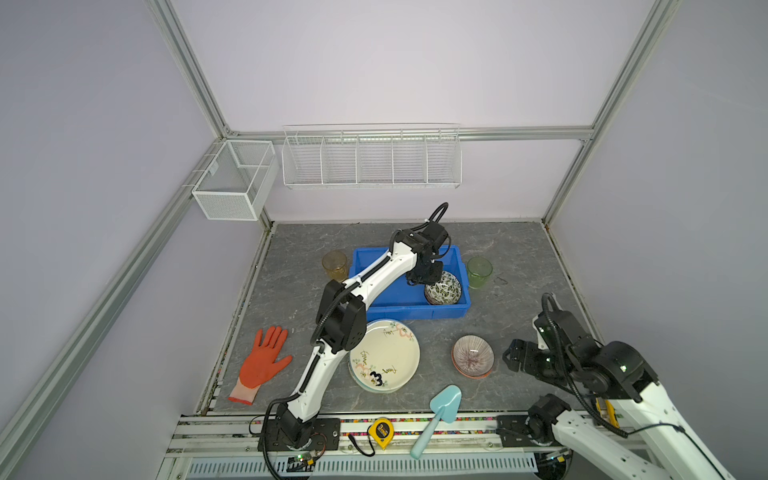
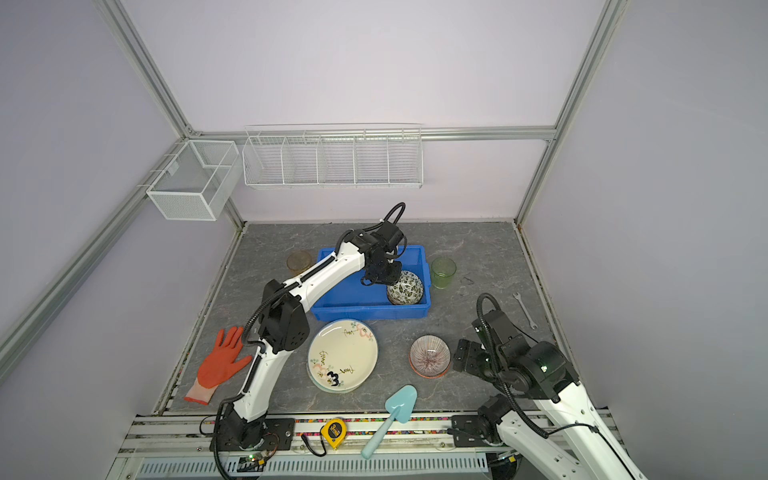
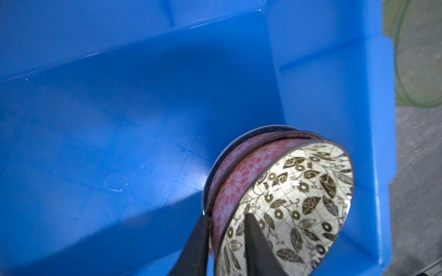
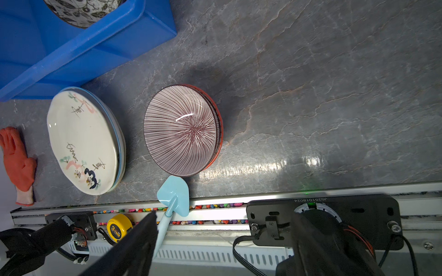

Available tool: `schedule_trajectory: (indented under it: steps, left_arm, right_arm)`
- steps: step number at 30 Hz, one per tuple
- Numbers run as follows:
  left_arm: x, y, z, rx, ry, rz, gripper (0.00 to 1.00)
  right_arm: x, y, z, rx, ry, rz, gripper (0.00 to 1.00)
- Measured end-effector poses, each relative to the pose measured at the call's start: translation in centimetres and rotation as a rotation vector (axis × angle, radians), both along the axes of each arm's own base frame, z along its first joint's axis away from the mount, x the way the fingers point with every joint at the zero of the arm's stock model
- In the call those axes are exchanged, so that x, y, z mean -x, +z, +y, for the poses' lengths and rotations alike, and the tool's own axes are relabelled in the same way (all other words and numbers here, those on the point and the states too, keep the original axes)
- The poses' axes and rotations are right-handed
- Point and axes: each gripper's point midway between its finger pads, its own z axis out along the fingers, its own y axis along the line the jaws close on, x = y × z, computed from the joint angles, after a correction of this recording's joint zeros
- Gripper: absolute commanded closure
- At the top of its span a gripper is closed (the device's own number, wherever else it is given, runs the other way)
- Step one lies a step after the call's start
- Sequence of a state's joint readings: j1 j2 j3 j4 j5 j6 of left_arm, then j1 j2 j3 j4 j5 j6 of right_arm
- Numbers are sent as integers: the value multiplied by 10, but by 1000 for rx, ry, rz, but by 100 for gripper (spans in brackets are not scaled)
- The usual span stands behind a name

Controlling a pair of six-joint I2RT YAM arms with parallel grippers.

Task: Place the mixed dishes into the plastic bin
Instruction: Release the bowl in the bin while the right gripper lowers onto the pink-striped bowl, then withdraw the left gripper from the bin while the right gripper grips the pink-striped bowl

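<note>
Bright blue bin [image 1: 409, 312], leaf-patterned bowl [image 1: 444, 286], cream doodled plate [image 1: 384, 355], orange glove [image 1: 264, 363]

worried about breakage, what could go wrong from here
The left gripper straddles the rims of the stacked bowls in the bin corner; pulling out could snag and tip them. The green cup stands close beside the bin; a nudge to the bin might topple it.
</note>
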State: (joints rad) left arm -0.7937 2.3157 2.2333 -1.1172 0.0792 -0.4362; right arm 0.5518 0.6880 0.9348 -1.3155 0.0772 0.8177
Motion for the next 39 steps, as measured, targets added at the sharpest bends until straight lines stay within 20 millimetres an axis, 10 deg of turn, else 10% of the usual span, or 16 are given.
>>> schedule_trajectory:
  steps: [14,27,39]
  left_arm:
    - [10,10,2,29,-5,18,9]
    - [42,85,39,113,21,-75,3]
    - [73,59,81,49,87,-40,3]
  right_arm:
    - [-14,-39,20,19,43,118,9]
    - [-30,-72,34,50,82,185,42]
    - [-42,-95,41,97,116,247,60]
